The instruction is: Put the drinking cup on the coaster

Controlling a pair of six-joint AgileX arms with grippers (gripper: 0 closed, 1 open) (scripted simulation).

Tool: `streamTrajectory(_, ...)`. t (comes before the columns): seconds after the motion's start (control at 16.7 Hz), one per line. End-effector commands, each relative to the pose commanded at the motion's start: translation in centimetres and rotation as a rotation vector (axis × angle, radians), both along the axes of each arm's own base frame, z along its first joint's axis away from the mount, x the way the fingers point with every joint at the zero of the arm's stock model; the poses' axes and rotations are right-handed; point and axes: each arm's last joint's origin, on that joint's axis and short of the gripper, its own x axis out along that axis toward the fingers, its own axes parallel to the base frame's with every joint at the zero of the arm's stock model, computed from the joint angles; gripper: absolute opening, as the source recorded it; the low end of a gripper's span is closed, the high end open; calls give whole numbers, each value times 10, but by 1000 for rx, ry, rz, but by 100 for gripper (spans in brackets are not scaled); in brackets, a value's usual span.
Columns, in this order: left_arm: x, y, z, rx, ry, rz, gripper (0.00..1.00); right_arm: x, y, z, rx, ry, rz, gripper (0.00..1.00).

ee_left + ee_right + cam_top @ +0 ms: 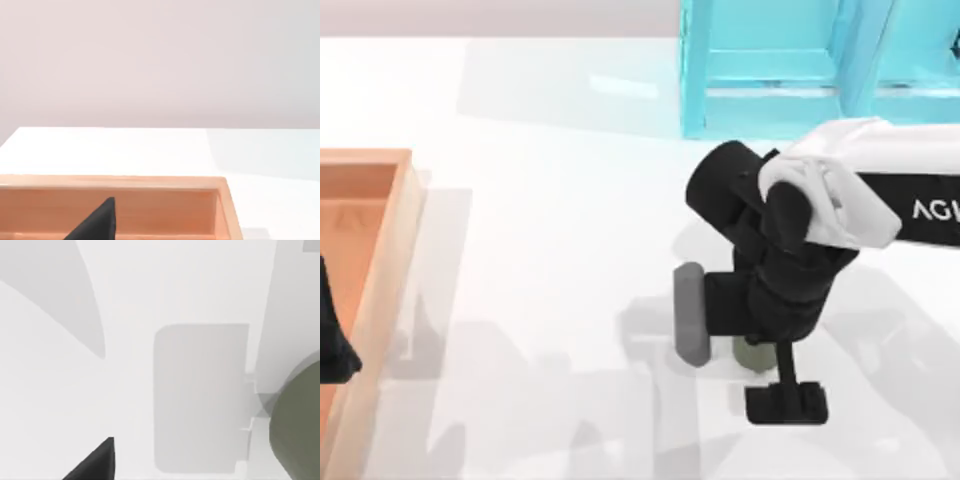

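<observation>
1. Drinking cup stands on the white table, mostly hidden beneath the right gripper.
2. Whether the right gripper's fingers have closed on the cup, I cannot tell.
3. The coaster cannot be made out.
4. The left arm is parked over the wooden tray, farther off.

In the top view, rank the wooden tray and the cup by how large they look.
1. Wooden tray, though cut off by the picture's edge.
2. Cup, mostly hidden beneath the right gripper.
</observation>
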Motion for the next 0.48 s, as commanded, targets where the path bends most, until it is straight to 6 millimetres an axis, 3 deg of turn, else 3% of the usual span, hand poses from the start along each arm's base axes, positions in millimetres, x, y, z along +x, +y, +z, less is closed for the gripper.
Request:
streamTrajectory(0.12, 0, 0, 0, 0, 0, 0, 100, 0, 0, 0, 0, 0, 0, 100)
streamTrajectory(0.48, 0, 0, 0, 0, 0, 0, 100, 0, 0, 0, 0, 0, 0, 55)
